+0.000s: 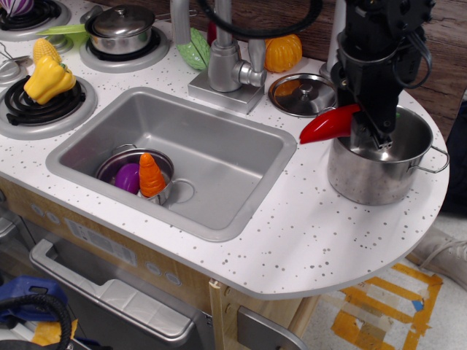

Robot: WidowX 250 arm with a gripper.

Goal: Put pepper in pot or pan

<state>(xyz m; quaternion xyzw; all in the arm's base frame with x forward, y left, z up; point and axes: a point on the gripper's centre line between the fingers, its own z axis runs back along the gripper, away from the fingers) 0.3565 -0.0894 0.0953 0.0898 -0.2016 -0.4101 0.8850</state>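
Note:
The glossy red chili pepper [328, 125] hangs in the air, held at its stem end, its pointed tip sticking out left past the pot's rim. My gripper [378, 135] is shut on it and reaches down over the left part of the large steel pot [379, 172], which stands on the counter's right end with two loop handles. The pepper's green cap is hidden behind the fingers.
A steel lid [303, 94] lies behind the pot. The sink [219, 157] holds a steel bowl [117, 162] with a purple eggplant and an orange carrot [150, 175]. A faucet [223, 58], an orange pumpkin [283, 51], a yellow bell pepper [45, 79] and a small lidded pot [120, 28] stand further back and left.

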